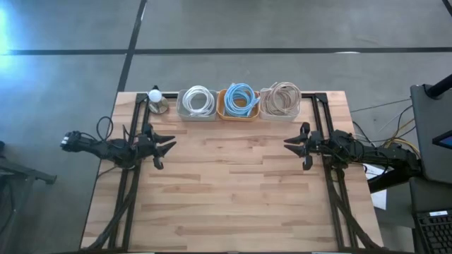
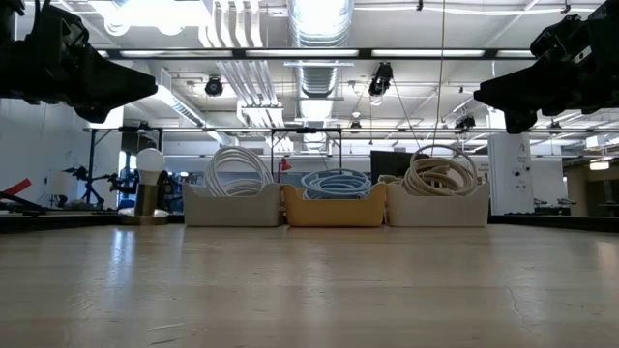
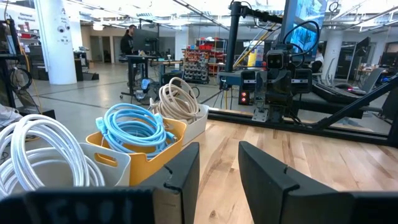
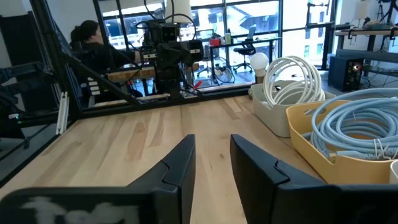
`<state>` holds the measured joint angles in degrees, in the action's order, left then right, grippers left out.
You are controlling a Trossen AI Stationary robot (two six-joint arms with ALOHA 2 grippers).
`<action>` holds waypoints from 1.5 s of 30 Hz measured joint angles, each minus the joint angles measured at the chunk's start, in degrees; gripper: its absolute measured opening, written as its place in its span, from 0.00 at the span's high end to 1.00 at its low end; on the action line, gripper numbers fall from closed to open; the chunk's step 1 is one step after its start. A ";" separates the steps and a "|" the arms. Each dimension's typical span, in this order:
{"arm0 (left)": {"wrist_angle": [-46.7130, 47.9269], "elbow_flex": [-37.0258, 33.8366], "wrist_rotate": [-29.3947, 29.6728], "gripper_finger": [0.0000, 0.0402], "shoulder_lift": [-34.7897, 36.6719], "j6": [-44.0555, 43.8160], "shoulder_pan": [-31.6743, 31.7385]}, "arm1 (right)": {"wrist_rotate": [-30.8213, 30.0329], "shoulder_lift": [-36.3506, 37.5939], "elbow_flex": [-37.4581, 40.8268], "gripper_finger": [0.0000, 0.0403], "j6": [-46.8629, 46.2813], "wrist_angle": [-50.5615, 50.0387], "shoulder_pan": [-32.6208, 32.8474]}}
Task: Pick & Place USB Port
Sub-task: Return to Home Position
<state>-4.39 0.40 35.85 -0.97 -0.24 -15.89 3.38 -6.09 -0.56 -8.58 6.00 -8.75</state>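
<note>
Step in hand, as judged: return to home, since every cable sits in a bin. Both arms are parked at opposite sides, tools above the wood and facing each other. The left tool (image 1: pixel 165 149) has its fingers spread and is empty, as is the right tool (image 1: pixel 297 149). The next move likely calls only for settling the arms at rest, clear of the bins. The room is an open workshop hall with ceiling ducts (image 2: pixel 319 19). The tabletop (image 1: pixel 233 190) is pale planked wood. Three bins stand side by side along its far edge. The white bin (image 2: pixel 437 211), nearest the right arm, holds the coiled brown cable (image 1: pixel 281 99). The yellow bin (image 2: pixel 334 211) holds a blue cable (image 1: pixel 239 99). The last bin (image 2: pixel 232 208) holds a white cable (image 1: pixel 198 101), with a small lamp (image 1: pixel 155 97) beside it.
</note>
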 joint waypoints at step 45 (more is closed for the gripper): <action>-0.01 0.00 -0.01 0.71 0.01 0.01 -0.01 | 0.00 -0.02 0.02 0.79 0.00 0.01 0.01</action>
<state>-4.40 0.40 35.83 -0.96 -0.23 -15.90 3.38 -6.11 -0.54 -8.58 6.01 -8.74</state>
